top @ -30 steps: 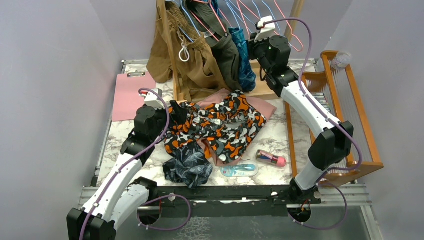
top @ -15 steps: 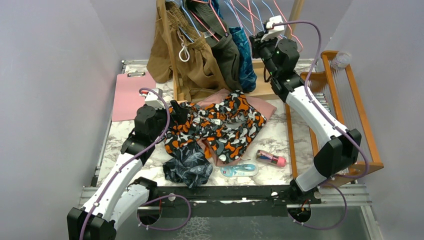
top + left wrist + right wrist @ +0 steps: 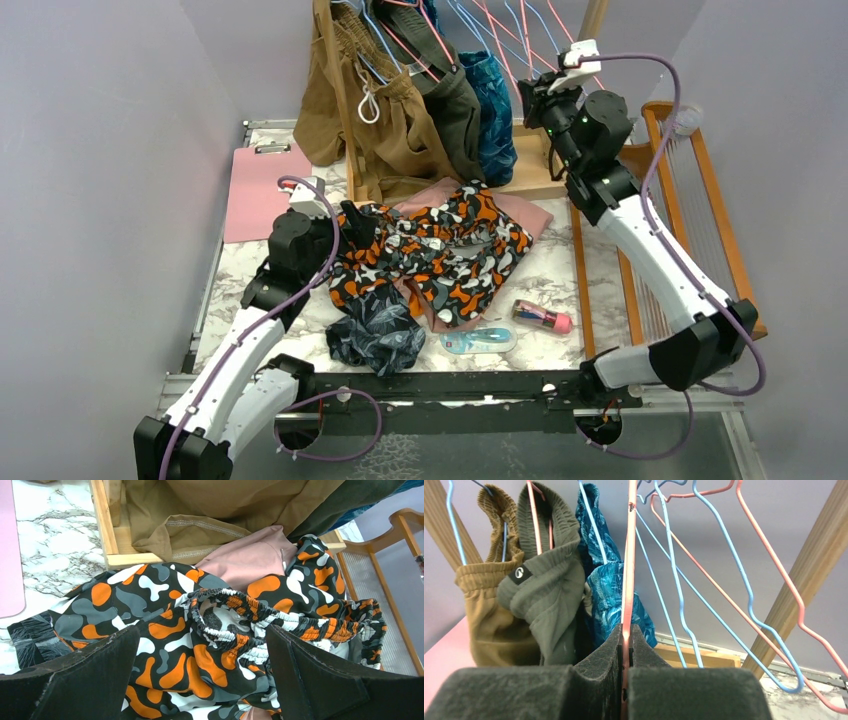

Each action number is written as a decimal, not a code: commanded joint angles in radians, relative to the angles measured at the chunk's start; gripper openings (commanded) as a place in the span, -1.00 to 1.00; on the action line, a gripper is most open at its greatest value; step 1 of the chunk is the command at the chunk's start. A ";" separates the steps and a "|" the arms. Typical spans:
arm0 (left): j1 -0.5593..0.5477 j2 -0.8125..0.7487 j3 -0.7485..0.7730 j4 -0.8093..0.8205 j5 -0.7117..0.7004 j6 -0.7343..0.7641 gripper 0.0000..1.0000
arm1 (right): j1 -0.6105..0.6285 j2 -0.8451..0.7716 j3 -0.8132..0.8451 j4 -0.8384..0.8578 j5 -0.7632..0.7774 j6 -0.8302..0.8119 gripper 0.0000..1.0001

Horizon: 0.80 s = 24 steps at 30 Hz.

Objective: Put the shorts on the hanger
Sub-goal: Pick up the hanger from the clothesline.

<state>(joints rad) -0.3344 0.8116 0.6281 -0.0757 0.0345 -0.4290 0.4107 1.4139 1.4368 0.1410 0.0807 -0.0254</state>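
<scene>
Pink wire, very thin, runs up between my right fingers: my right gripper (image 3: 625, 630) is pressed together on the hanger (image 3: 629, 570), high at the back of the table (image 3: 545, 280). Just beside this wire are the light-blue hangers (image 3: 674, 580), and to the left of it 3 garments hang: the brown shorts (image 3: 489, 615), the grey-green shorts (image 3: 544, 600) and the teal shorts (image 3: 609, 595). My left gripper (image 3: 202, 635) is low, with its 2 fingers spread wide and nothing between the pads. It points at the shorts (image 3: 170, 645), which lie crumpled in a heap near the middle of the marble top, well apart from the hanger. Their elastic waistband (image 3: 220, 630), bunched and partly open, is in the gap between my left fingers as my wrist camera sees it; I cannot tell if the fingers touch the fabric. The heap lies partly over the dusty-pink shorts (image 3: 245, 560), and the navy leaf-print shorts (image 3: 378, 335) are just beside it on the near side. A pink bottle (image 3: 542, 317) and a clear blue packet (image 3: 478, 340) lie near the front edge, and a pink clipboard (image 3: 255, 190) lies at the far left.
</scene>
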 commanded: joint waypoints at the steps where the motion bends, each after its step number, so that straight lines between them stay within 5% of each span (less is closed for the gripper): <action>1: -0.004 -0.028 0.007 0.029 0.020 -0.007 0.98 | -0.004 -0.079 -0.009 -0.089 -0.042 0.035 -0.98; 24: -0.006 -0.073 0.006 0.018 -0.022 -0.001 0.98 | -0.005 -0.402 0.054 -0.686 -0.086 0.137 -0.98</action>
<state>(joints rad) -0.3359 0.7570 0.6281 -0.0757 0.0341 -0.4301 0.4103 1.0698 1.4582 -0.4393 0.0029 0.0910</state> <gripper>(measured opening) 0.990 0.036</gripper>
